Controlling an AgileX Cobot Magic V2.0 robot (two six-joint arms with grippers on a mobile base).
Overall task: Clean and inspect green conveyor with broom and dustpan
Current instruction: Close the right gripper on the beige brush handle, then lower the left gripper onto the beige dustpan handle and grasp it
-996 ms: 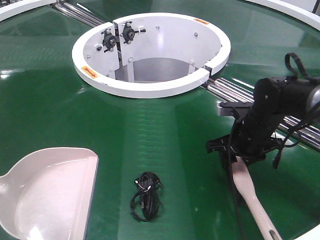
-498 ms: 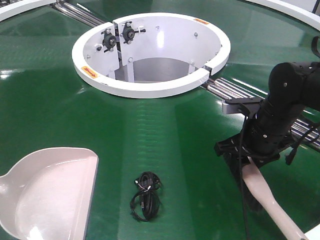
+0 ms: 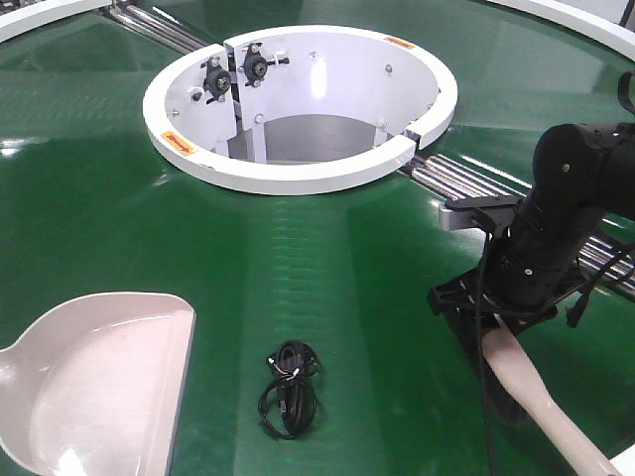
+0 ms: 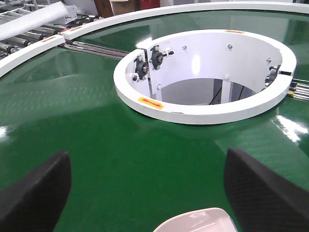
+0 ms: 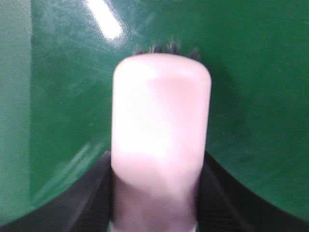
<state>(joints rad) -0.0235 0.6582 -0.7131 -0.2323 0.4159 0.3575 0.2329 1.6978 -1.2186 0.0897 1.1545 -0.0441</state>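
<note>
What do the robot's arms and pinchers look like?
The right arm is black and chunky with rounded joints, a grey metal bracket and thin black cables running along it. The left gripper has two broad black fingers with a fine woven texture.

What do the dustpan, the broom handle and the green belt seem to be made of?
The dustpan looks like smooth beige plastic with soft sheen; the broom handle too. The green conveyor seems PVC or rubber: glossy, reflecting lights.
</note>
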